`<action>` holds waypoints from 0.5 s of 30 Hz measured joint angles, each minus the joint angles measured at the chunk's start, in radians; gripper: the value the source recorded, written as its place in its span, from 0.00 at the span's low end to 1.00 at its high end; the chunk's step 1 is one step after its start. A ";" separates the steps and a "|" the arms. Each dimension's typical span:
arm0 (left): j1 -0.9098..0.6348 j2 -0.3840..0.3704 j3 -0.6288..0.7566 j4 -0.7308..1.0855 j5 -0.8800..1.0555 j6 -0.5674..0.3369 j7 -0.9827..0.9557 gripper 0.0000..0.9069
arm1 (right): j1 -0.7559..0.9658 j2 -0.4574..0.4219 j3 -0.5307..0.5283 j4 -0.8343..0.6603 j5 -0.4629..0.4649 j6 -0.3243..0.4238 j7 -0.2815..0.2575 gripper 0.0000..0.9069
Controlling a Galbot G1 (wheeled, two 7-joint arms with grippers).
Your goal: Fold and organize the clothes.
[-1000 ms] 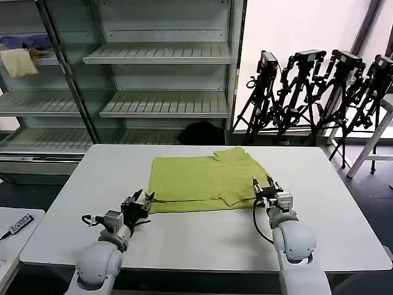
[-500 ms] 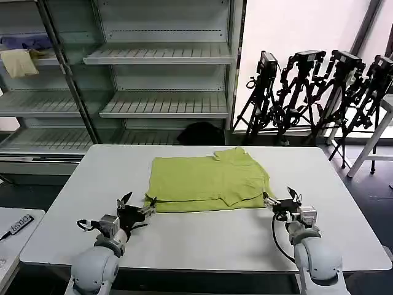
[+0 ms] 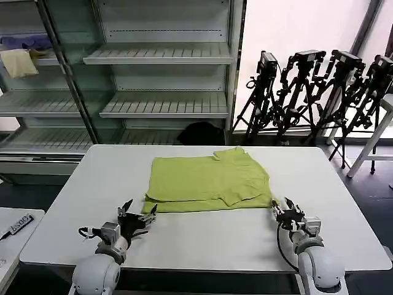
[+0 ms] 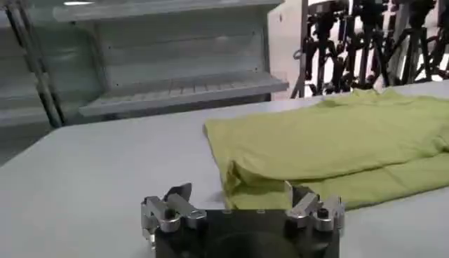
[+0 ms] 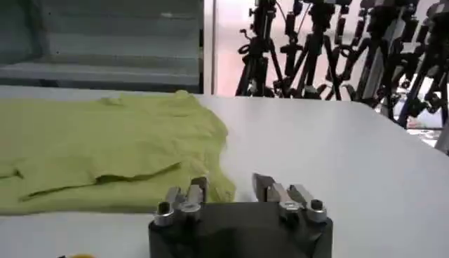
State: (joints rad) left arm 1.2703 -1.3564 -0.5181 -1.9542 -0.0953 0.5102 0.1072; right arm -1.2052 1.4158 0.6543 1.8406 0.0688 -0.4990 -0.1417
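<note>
T-shirt (image 3: 209, 182) lies mid-desk (image 3: 215, 239), folded partway, near edge doubled over. Left end effector (image 3: 137, 215) open and right end effector (image 3: 284, 210) closing, both empty, just off its near corners. Further folds probably remain.

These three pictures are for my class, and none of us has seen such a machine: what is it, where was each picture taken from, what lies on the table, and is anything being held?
It is a robot with two arms ending in grippers. One picture looks down from its head; the others come from cameras on each wrist. On the white table lies a partly folded lime green T-shirt. The left gripper sits open by the shirt's near left corner, the right gripper closing by its near right corner. Neither holds anything. Behind stand shelves and camera tripods.
</note>
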 measured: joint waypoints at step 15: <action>0.022 0.008 -0.002 0.016 -0.001 -0.002 0.015 0.02 | -0.011 -0.003 -0.008 0.009 -0.025 -0.001 -0.001 0.00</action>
State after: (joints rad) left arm 1.2927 -1.3487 -0.5199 -1.9380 -0.0961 0.5079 0.1223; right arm -1.2163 1.4126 0.6463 1.8497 0.0441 -0.5004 -0.1427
